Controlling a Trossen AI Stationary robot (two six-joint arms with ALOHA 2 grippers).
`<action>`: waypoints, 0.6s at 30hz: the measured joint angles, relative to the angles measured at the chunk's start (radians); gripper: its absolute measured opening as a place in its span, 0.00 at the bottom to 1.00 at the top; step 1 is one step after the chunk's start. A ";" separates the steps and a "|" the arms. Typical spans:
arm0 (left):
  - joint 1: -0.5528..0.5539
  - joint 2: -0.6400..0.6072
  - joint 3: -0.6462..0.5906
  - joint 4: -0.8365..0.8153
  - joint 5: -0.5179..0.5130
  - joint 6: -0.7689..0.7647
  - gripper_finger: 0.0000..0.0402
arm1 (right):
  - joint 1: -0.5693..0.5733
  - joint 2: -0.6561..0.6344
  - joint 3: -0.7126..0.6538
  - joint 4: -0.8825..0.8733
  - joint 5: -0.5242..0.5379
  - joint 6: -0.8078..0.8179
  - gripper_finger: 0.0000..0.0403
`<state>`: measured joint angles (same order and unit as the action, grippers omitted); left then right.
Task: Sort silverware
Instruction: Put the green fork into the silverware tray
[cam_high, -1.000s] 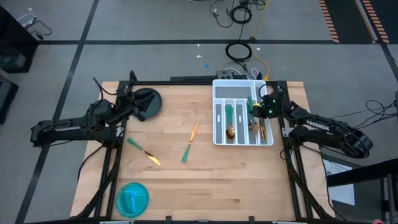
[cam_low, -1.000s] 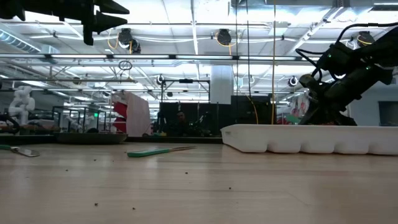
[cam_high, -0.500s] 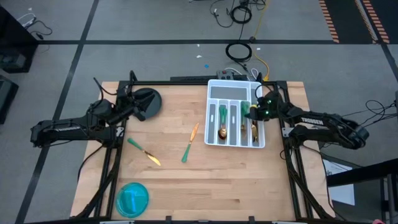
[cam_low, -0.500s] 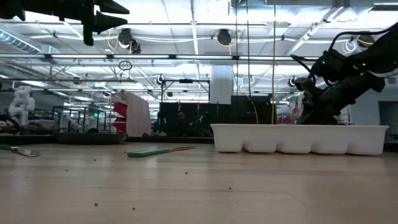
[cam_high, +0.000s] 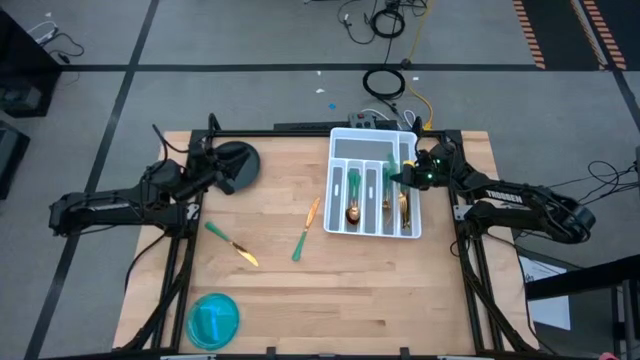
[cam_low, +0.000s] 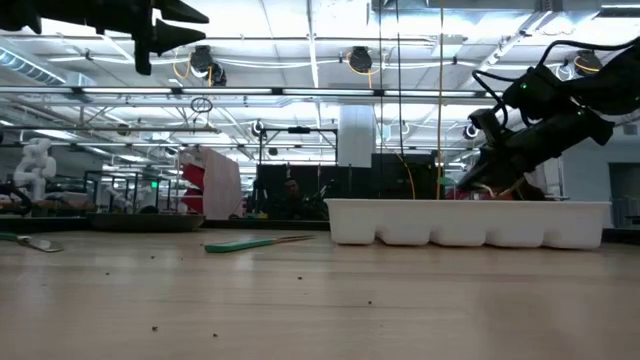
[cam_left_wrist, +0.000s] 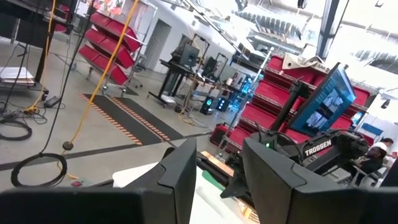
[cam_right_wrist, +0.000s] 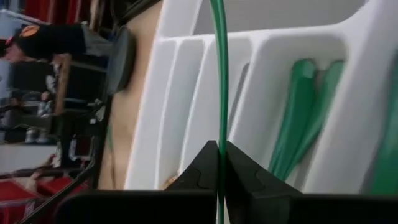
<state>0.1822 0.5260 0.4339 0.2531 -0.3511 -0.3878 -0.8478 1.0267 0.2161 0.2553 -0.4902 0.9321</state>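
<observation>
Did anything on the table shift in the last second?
The white tray slid left toward the table's middle, and the right end effector, shut on a green handle, moved with it. The left end effector, blue bowl and two loose utensils stayed put.

I counted two utensils (cam_high: 311, 212) loose on the table (cam_high: 280, 290), one white tray (cam_high: 368, 145), one blue bowl (cam_high: 213, 319), two arms

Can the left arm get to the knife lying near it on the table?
Probably yes. The knife lies alone on bare wood on the left arm's side, with nothing on top of it or in between. The left gripper is open and holds nothing. The right gripper is busy over the tray.
</observation>
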 joint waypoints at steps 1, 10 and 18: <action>0.000 0.006 0.000 0.000 0.000 0.000 0.34 | 0.000 0.000 0.000 -0.003 0.014 0.000 0.00; 0.000 0.074 0.000 0.002 -0.020 -0.038 0.34 | -0.001 0.002 0.000 -0.004 0.043 -0.006 0.00; 0.000 0.189 0.000 0.060 -0.008 -0.222 0.34 | -0.001 -0.062 0.004 -0.005 0.045 -0.017 0.00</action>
<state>0.1822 0.7151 0.4339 0.3134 -0.3589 -0.6097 -0.8490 0.9644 0.2198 0.2499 -0.4454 0.9151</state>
